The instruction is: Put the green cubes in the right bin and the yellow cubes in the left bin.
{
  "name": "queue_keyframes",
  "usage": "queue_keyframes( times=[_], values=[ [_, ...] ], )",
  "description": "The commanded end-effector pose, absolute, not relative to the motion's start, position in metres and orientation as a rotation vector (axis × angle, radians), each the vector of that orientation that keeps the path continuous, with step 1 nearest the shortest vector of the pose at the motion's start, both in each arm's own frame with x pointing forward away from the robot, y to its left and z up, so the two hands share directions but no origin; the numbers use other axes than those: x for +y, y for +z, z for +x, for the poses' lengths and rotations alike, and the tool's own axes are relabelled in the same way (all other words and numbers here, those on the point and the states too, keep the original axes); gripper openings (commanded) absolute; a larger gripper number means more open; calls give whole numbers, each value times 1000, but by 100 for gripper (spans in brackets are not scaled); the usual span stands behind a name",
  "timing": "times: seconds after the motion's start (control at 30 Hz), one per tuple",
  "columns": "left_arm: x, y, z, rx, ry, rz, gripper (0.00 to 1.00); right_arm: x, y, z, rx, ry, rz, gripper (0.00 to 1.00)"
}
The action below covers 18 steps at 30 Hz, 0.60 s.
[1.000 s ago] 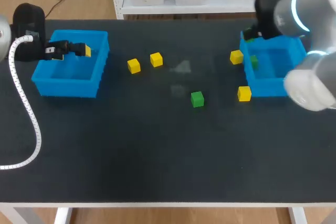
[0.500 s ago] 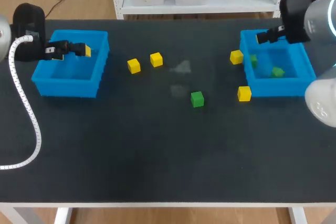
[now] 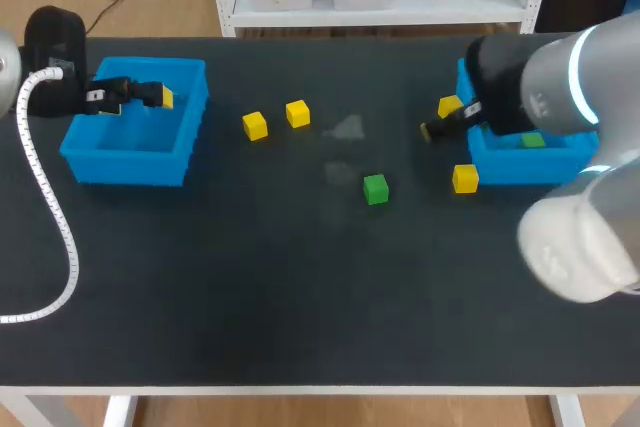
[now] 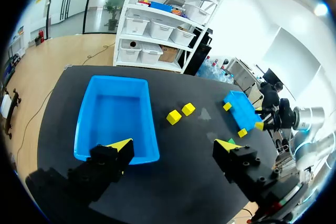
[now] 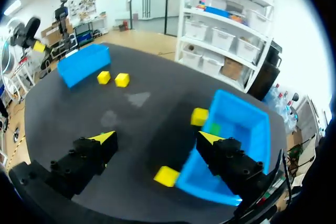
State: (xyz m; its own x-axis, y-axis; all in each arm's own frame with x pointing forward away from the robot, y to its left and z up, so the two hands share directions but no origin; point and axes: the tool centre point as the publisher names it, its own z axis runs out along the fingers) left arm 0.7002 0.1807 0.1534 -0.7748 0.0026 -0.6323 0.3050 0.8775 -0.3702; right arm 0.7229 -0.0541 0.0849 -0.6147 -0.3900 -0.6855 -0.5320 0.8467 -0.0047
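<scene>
Head view: our right gripper hovers just left of the right bin, its fingers spread wide and empty. One green cube lies inside that bin, and a second green cube sits well to its left. A yellow cube and another yellow cube sit just beside its left wall. Far left of it, our left gripper, likewise agape, hangs over the left bin.

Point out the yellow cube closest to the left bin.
The left cube of the middle pair; its neighbour sits farther off, and the other two lie beside the right bin.
</scene>
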Motion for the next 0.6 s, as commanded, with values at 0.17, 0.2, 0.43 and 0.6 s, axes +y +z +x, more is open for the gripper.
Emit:
queue_keyframes(
  times=[0.17, 0.2, 0.43, 0.6],
  values=[
    [183, 151, 700, 2381, -627, 228, 100, 11, 56, 707, 2354, 113, -540, 100],
    [183, 151, 700, 2381, -627, 228, 100, 15, 55, 705, 2353, 112, -541, 100],
    [183, 151, 700, 2381, -627, 228, 100, 40, 39, 694, 2386, 109, -557, 100],
    [183, 151, 700, 2381, -627, 228, 100, 46, 25, 693, 2427, 108, -550, 100]
  ],
)
